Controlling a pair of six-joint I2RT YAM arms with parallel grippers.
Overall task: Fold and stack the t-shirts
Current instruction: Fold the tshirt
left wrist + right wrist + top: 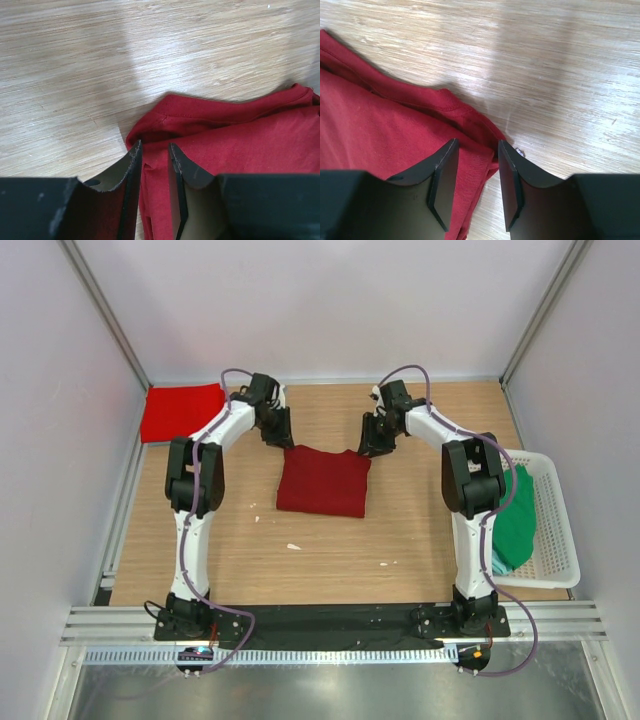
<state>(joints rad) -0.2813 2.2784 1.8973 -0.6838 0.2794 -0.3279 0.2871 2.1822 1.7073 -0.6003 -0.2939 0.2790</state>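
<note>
Maroon t-shirt [323, 480] on wood-grain table [330, 570] amid white walls [320, 300]; left gripper [155, 145], right gripper [478, 142] agape over its corners.

Wooden table [330, 550] with maroon shirt [323, 482], red shirt [182, 411], white basket [556, 525].

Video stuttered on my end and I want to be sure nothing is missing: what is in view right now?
maroon shirt: one, dark red, folded, middle of the table
red shirt: one, bright red, folded, far left corner
green shirt: one, green, heaped in the basket
teal shirt: one, teal, mostly hidden under the green one
basket: one, white, right edge of the table
scraps: two, white, near side of the maroon shirt
table: one, light wood
left gripper: one, black, at the maroon shirt's far left corner, jaws slightly apart, grip unclear
right gripper: one, black, over its far right corner, jaws apart
</note>
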